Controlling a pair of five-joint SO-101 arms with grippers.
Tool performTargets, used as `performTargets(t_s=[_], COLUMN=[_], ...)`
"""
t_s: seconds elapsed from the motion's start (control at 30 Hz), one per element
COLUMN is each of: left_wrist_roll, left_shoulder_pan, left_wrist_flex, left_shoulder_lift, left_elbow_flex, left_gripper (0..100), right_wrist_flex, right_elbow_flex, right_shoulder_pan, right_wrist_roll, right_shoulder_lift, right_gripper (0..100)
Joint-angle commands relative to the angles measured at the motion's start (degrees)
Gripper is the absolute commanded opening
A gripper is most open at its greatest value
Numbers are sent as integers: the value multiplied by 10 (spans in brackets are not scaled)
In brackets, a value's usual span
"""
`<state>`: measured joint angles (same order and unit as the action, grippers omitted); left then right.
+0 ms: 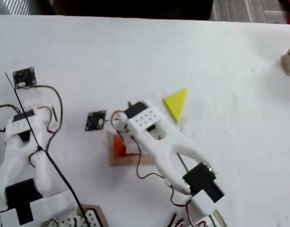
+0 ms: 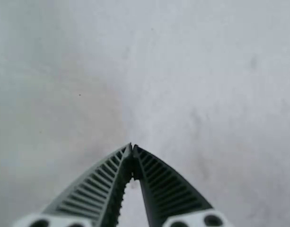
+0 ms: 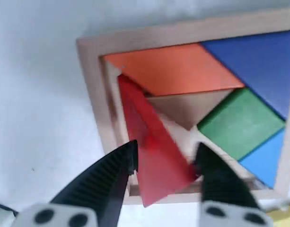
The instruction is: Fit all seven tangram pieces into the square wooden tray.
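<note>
Gripping red triangle (image 3: 152,137): right gripper (image 3: 166,153) clamped on its edges. Triangle tilted, one corner in wooden tray (image 3: 95,94), wide end over rim. Orange piece (image 3: 178,71), blue triangle (image 3: 258,56) and green square (image 3: 239,120) flat inside. Yellow triangle (image 1: 175,103) on table (image 2: 192,71), near tray. Left gripper (image 2: 132,149) closed, empty.

We find wide bare table (image 1: 220,52) beyond the yellow triangle (image 1: 175,104), and more ahead of the closed left gripper (image 2: 132,147). The right arm (image 1: 154,135) hangs over the tray (image 3: 95,94), barring it from above. Inside, a bare gap (image 3: 189,109) lies open; the red triangle (image 3: 154,179), pinched in the right gripper (image 3: 165,151), tilts across the rim. Cables (image 1: 57,101) trail by the left arm (image 1: 21,156).
</note>
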<state>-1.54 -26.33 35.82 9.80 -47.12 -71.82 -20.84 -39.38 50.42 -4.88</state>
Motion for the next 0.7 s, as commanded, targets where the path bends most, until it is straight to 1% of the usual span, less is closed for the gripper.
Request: performTargets(t_s=[0.0,0.1,0.23,0.3,0.37,0.43,0.53,0.6,0.67], left_wrist_roll=[1,1,1,1,1,1,1,1,1], left_shoulder_pan=[8,8,9,15,25,36,60,87,116], left_wrist_flex=[-14,-14,-14,-14,-14,-11,-10,-13,-11], left_shoulder_lift=[2,2,2,2,2,2,5,7,15], left_elbow_flex=[25,25,25,25,25,25,20,6,-1], left_gripper=[27,27,27,27,27,26,24,24,24], right_wrist_flex=[-1,-40,-124,-166,-194,-216,-224,-196,-146], right_elbow_flex=[39,71,142,184,216,234,202,142,67], right_shoulder_pan=[3,3,4,6,23,54,133,194,247], right_wrist_roll=[-18,-18,-19,-39,-69,-101,-169,-218,-252], right_shoulder_lift=[5,6,7,15,33,60,101,118,135], right_gripper=[346,353,354,354,354,351,351,337,268])
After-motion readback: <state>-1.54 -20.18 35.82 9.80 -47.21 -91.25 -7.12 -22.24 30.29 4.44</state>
